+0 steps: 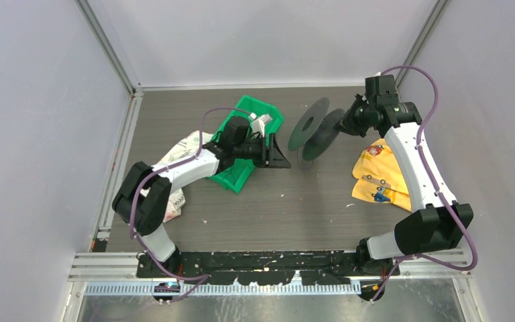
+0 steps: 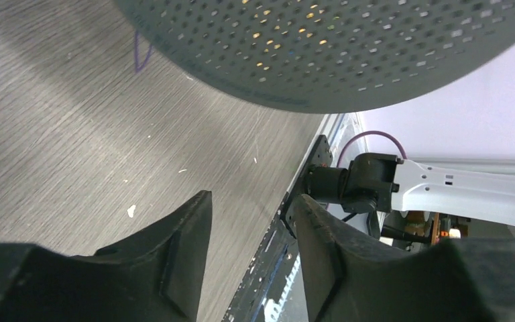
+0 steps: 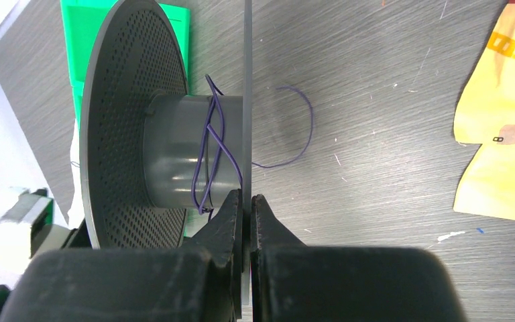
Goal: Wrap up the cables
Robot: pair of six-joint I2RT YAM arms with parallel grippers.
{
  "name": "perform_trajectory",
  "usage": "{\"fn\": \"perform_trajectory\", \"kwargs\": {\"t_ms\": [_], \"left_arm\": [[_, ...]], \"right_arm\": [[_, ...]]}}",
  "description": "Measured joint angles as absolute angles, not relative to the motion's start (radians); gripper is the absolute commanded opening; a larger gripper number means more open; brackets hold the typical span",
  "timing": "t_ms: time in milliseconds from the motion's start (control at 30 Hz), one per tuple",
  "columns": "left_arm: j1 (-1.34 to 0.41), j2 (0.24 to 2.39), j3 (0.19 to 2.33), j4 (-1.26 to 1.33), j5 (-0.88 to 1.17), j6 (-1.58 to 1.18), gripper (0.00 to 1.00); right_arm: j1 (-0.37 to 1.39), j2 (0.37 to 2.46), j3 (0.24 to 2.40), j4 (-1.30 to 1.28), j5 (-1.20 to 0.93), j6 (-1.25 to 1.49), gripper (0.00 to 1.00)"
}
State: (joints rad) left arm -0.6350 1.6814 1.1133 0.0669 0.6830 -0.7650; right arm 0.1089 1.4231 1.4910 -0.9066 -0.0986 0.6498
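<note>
Hovering above the table (image 1: 275, 208), the left gripper (image 2: 249, 204) stood released, its fingers apart around nothing, with the spool (image 1: 310, 123) at its 2 o'clock in the top view. The right gripper (image 3: 247, 200) was clenched on one flange's rim. The thin purple cable (image 3: 209, 144) looped loosely round the hub at 11 o'clock from those fingertips, its free tail curling in the air above the table toward 1 o'clock.

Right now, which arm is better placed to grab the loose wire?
Probably left: the left tool is open and empty near the perforated grey spool; the right tool is shut on that spool's flange, so cannot fetch the thin purple wire.
</note>
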Motion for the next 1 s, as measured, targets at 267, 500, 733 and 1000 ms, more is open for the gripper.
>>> {"fn": "perform_trajectory", "kwargs": {"t_ms": [267, 500, 733, 1000], "left_arm": [[-0.647, 1.685, 0.976, 0.289, 0.625, -0.784, 0.59], [-0.683, 1.795, 0.97, 0.473, 0.592, -0.799, 0.58], [-0.73, 1.902, 0.97, 0.574, 0.503, -0.81, 0.58], [-0.753, 1.953, 0.97, 0.669, 0.361, -0.824, 0.58]], "right_arm": [[0.109, 1.416, 1.52, -0.913, -0.118, 0.651, 0.01], [0.109, 1.416, 1.522, -0.913, -0.122, 0.651, 0.01], [0.109, 1.415, 1.522, -0.913, -0.124, 0.651, 0.01], [0.109, 1.415, 1.522, -0.913, -0.126, 0.651, 0.0]]}}
